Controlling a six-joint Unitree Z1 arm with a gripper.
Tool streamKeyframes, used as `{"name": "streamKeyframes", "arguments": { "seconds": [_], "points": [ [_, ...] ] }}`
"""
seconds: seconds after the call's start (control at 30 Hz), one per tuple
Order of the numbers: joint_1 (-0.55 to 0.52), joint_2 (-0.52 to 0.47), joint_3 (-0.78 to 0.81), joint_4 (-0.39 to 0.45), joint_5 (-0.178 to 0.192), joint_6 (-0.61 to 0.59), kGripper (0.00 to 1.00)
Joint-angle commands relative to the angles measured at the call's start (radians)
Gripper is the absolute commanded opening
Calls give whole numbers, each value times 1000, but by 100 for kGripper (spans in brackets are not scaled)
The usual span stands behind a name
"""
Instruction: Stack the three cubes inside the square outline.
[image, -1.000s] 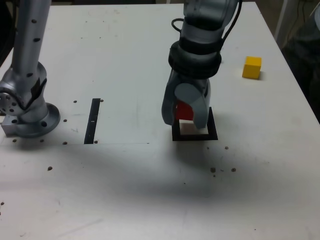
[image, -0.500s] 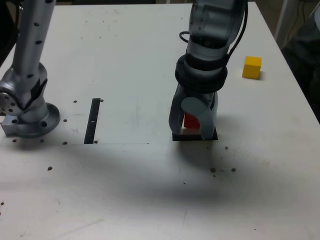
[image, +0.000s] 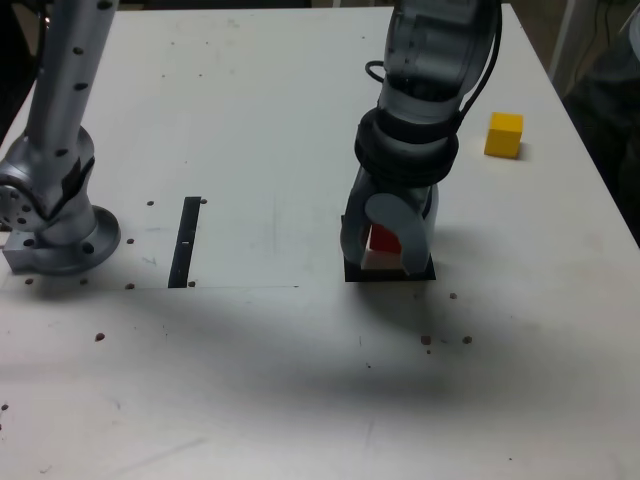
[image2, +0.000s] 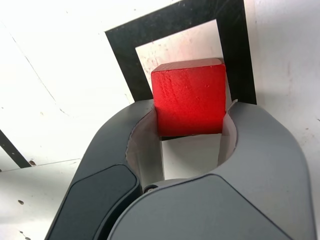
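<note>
1. While your gripper (image: 385, 243) points down at the white table (image: 250, 120), its jaws are closed against two sides of the red cube (image2: 189, 97).
2. Your wrist view shows that cube over the square outline (image2: 235, 55), above its white centre.
3. Your yellow cube (image: 504, 134) sits well apart, toward the exterior view's right.

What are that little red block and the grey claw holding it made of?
The small red cube looks like painted wood: matte, with faint grain-like scratches across its face, though dense plastic is possible. The grey claw appears to be smooth moulded plastic with a dull satin sheen and rounded edges.
</note>
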Motion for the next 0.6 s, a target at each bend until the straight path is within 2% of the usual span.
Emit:
{"name": "streamKeyframes", "arguments": {
  "seconds": [0.0, 0.1, 0.17, 0.43, 0.57],
  "points": [
    [4, 1, 8, 2, -6, 2, 57],
    [5, 3, 14, 0, -8, 3, 79],
    [5, 5, 17, -1, -10, 3, 86],
    [13, -6, -11, 46, -10, 3, 98],
    [17, -7, -45, 97, 13, 6, 99]
  ]
}}
